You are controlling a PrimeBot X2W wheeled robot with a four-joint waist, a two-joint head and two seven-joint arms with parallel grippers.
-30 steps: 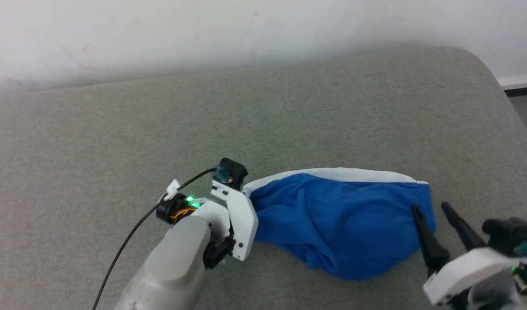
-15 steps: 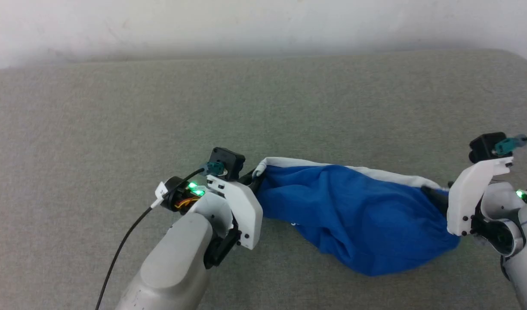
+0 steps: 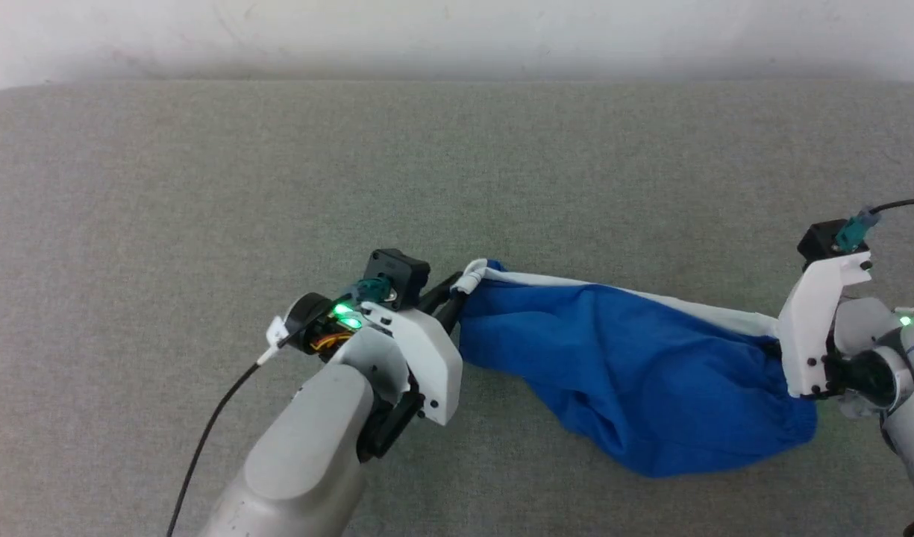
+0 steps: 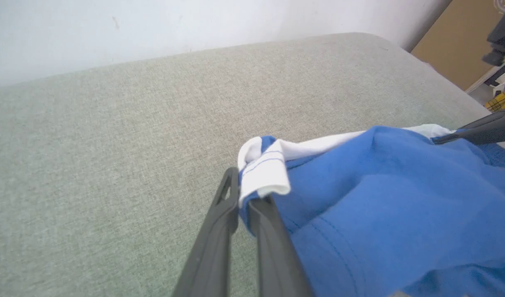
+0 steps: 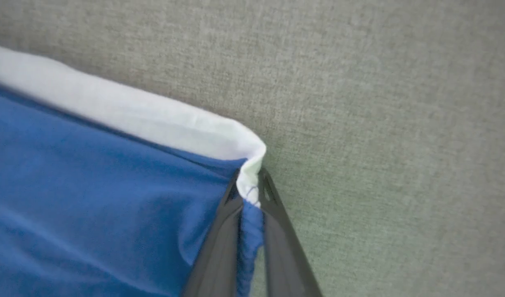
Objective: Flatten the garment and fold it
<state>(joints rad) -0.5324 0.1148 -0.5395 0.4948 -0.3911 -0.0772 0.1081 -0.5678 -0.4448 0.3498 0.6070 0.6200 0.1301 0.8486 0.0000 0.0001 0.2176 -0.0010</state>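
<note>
Grey-green woven upholstery covers the broad cushioned surface [image 3: 203,186], which runs back to a pale, scuffed wall [image 3: 457,30]; its near edge is cut off below the head view. At the left a black cable [image 3: 210,432] trails off the left arm and out of the bottom edge. The left tool [image 3: 457,289] is clenched on a bunched white-banded corner of the garment [image 3: 636,373], its two dark fingers pinching the fabric between them in the left wrist view [image 4: 244,194]. The blue shorts hang and sag between the two arms, the white band stretched along the far edge and the wrinkled lower part resting on the upholstery. At the right, the right tool [image 5: 250,183] is closed on the opposite white corner, fabric squeezed between its fingers; in the head view a white bracket [image 3: 811,335] hides those fingers. Far right in the left wrist view stand a tan panel [image 4: 454,49] and some clutter too small to make out.
</note>
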